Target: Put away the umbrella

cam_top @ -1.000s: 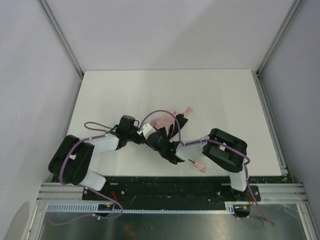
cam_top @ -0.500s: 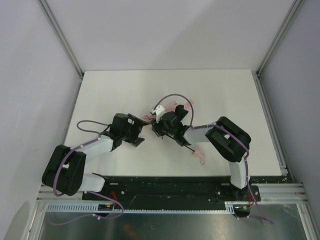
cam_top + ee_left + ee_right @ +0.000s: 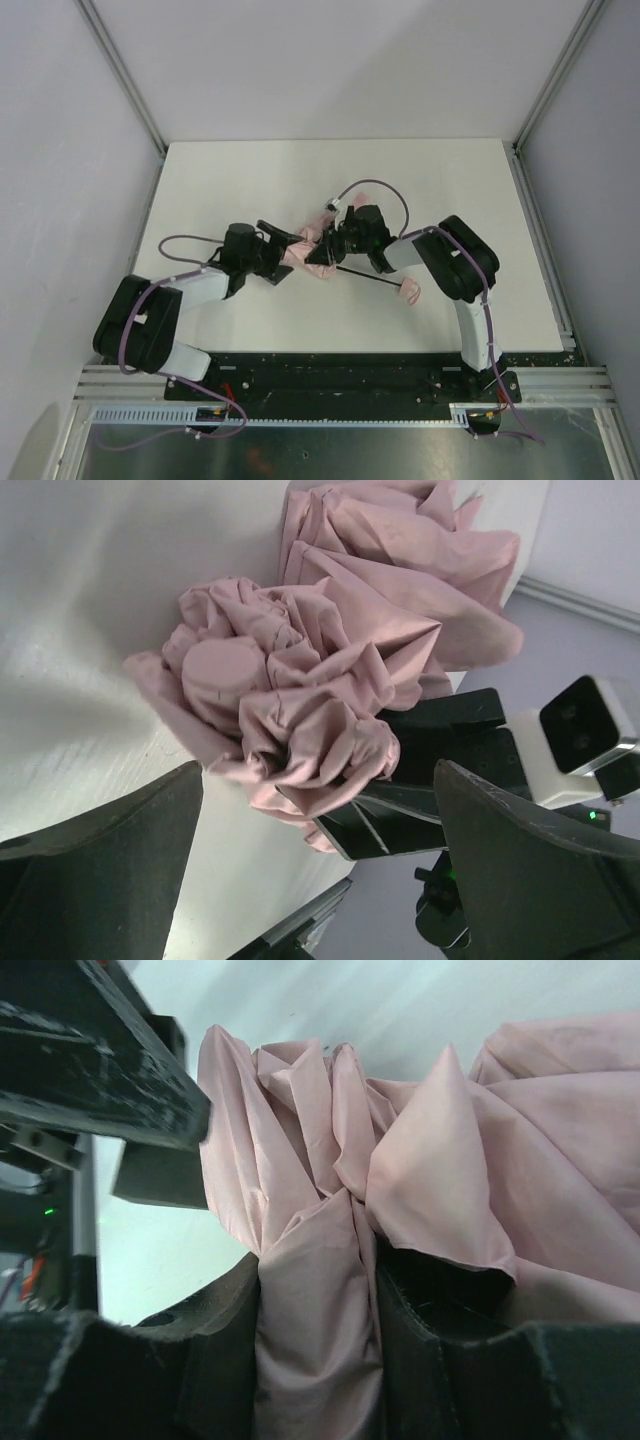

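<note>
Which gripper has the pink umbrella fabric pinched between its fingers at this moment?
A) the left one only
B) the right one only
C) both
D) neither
B: in the right wrist view the right gripper pinches a fold of the umbrella, while the left gripper stands wide open around the fabric.

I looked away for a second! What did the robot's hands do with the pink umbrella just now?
The left hand opened wide and rose a little. The right hand reached forward and now pinches the cloth of the umbrella. The handle slid away from the robot across the table. The umbrella stayed bunched up, lying on the table.
</note>
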